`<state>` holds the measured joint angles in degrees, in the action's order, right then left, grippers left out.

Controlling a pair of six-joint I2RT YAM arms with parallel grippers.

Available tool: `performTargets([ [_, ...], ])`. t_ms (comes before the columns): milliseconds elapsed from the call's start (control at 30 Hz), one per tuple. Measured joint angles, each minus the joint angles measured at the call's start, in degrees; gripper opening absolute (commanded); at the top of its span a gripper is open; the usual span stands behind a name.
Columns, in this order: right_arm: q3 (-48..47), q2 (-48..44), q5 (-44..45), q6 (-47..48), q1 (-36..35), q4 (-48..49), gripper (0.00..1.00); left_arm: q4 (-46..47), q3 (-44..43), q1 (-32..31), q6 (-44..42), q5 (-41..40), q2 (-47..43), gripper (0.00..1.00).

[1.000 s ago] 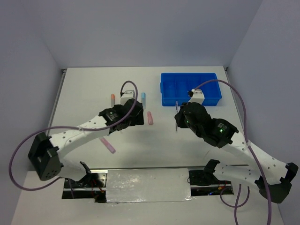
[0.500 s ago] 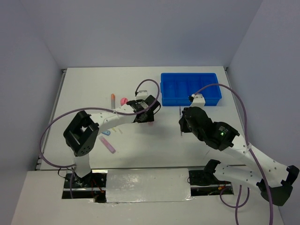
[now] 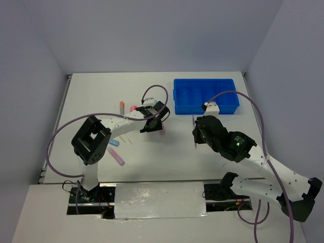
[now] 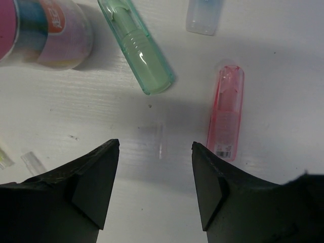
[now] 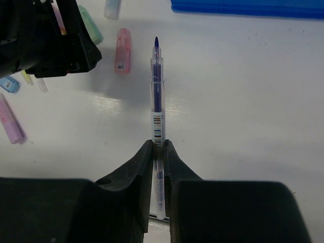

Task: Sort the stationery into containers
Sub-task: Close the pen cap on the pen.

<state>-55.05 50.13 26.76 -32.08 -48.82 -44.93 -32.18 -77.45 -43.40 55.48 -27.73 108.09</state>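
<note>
The blue tray (image 3: 205, 95) sits at the far right; its edge shows in the right wrist view (image 5: 248, 6). My right gripper (image 5: 158, 144) is shut on a slim clear pen with a dark blue core (image 5: 158, 96) and holds it above the table, short of the tray (image 3: 194, 129). My left gripper (image 4: 155, 144) is open and empty, low over the table. A pink highlighter (image 4: 226, 114) lies just past its right finger. A green highlighter (image 4: 139, 48), a pale blue one (image 4: 203, 15) and a stubby pink-capped tube (image 4: 43, 30) lie beyond it.
An orange-capped highlighter (image 3: 122, 106) lies at the far left. A purple highlighter (image 3: 116, 156) and a small blue cap (image 3: 114, 143) lie nearer the left arm's base. A thin clear piece (image 4: 161, 142) lies between the left fingers. Walls enclose the table.
My left arm has swung right, bringing its open gripper beside the pink highlighter. My right gripper has drifted slightly right with the pen still in it.
</note>
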Motion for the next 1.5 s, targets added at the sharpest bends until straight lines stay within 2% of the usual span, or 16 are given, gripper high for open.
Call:
performTargets([
  [333, 0.3, 1.6, -1.4, 0.3, 0.0, 1.2, 0.0, 0.5, 2.2, 0.2, 0.2, 1.0, 2.3, 0.69],
  [567, 0.3, 1.9, -2.4, 0.5, 0.0, 1.3, 0.0, 1.0, 2.9, 0.2, 0.2, 1.7, 2.5, 0.63],
  [633, 0.3, 1.9, -2.6, 0.5, 0.0, 1.3, 0.0, 1.2, 2.9, 0.2, 0.2, 2.0, 2.5, 0.58],
  [800, 0.3, 1.9, -2.9, 0.5, 0.0, 1.3, 0.0, 2.2, 3.0, 0.2, 0.2, 2.4, 2.9, 0.58],
  [1067, 0.3, 1.2, -3.7, 0.7, 0.0, 1.3, 0.0, 3.3, 3.2, 0.3, 0.0, 2.7, 3.1, 0.38],
  [1100, 0.3, 0.9, -3.7, 0.7, 0.0, 1.3, 0.0, 3.3, 3.1, 0.3, 0.1, 2.7, 3.1, 0.31],
  [1167, 0.3, 0.4, -3.7, 0.7, 0.0, 1.3, 0.0, 3.6, 3.1, 0.3, 0.1, 2.7, 3.2, 0.26],
  [1200, 0.3, 0.2, -3.7, 0.7, 0.0, 1.3, 0.0, 3.8, 3.1, 0.3, 0.0, 2.7, 3.2, 0.19],
  [1233, 0.3, 0.0, -3.7, 0.7, 0.0, 1.3, 0.0, 3.9, 3.1, 0.3, 0.2, 2.7, 3.2, 0.16],
  [1433, 0.3, -0.5, -3.8, 1.1, 0.0, 1.3, 0.0, 4.1, 3.3, 0.3, 0.0, 2.8, 3.1, 0.0],
  [1500, 0.9, -1.0, -4.1, 1.3, 0.0, 2.0, 0.0, 4.6, 4.0, 0.3, 0.0, 3.0, 2.4, 0.0],
])
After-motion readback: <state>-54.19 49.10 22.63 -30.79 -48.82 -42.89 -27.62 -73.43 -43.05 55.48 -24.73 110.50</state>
